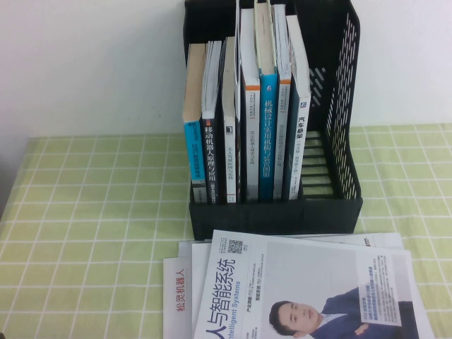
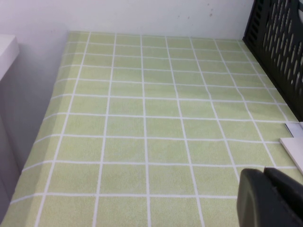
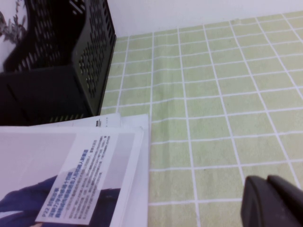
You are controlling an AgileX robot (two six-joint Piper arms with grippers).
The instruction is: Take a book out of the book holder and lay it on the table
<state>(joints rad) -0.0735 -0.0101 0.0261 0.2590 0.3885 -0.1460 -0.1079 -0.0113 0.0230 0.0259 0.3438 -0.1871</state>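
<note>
High: book (image 1: 302,145) upright in holder (image 1: 339,106), right side empty, 12 o'clock on table (image 1: 92,212); magazine (image 1: 311,289) at 6. Left wrist: left gripper (image 2: 270,196) over bare cloth, fingers together, book unseen. Right wrist: right gripper (image 3: 272,201) fingers together, beside magazine, well apart from holder.

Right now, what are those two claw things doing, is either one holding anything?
Left gripper: over bare table left of the book holder, jaws shut, holding nothing.
Right gripper: over table beside the magazine, jaws shut, empty.

high: raised, facing book holder (image 1: 275,205) | wrists: low, flanking it, sharing table (image 2: 142,127)
</note>
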